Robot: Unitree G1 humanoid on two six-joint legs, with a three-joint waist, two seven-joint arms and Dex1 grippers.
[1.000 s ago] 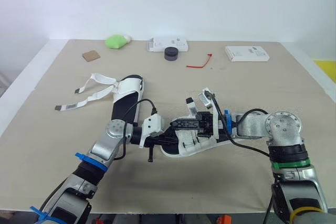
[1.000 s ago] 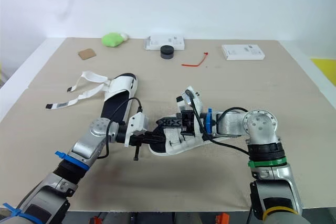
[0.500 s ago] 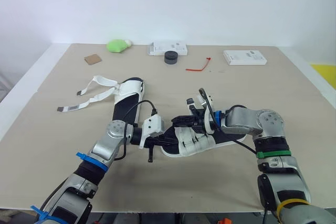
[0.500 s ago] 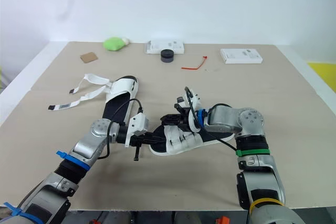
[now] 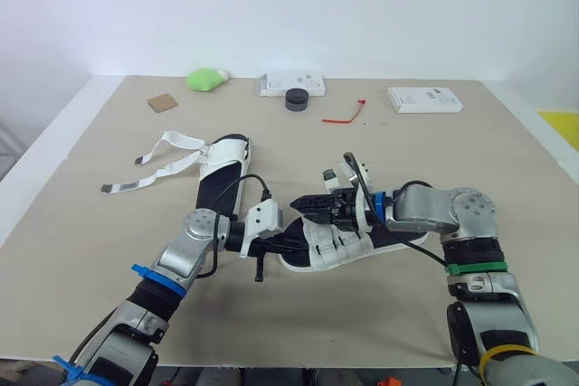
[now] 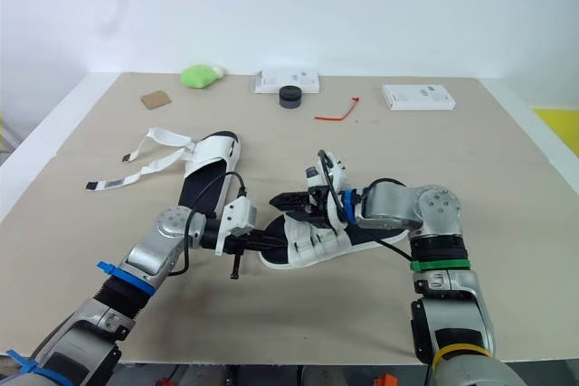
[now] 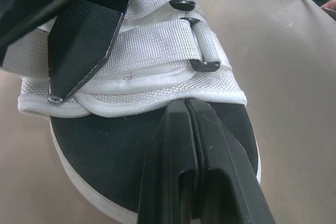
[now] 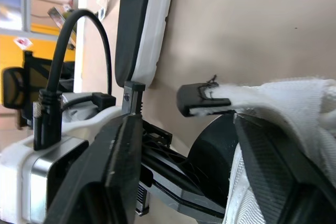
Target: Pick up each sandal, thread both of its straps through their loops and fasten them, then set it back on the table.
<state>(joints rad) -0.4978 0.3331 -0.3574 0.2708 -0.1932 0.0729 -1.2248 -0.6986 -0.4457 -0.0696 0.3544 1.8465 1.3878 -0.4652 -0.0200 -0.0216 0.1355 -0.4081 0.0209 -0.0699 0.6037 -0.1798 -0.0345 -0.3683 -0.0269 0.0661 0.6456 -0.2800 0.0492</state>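
Note:
A white sandal with a black sole (image 5: 339,243) lies at the table's middle. My left gripper (image 7: 187,103) is shut, its tips resting on the insole against the edge of the front band (image 7: 157,45). My right gripper (image 8: 189,121) stands open over the sandal's straps, and a black-tipped strap end (image 8: 202,99) hangs free between its fingers (image 8: 115,182). In the left eye view this gripper (image 5: 312,205) points toward my left one. The second sandal (image 5: 222,164) lies farther back on the left, with its loose straps (image 5: 154,162) spread out on the table.
Along the far edge are a green object (image 5: 204,80), a brown square (image 5: 163,102), a white box (image 5: 289,83) with a black round piece (image 5: 295,99), a red tie (image 5: 344,116) and another white box (image 5: 425,98).
My right gripper's fingers have spread apart over the sandal's straps and let go of the strap end. My left gripper has stayed shut at the toe.

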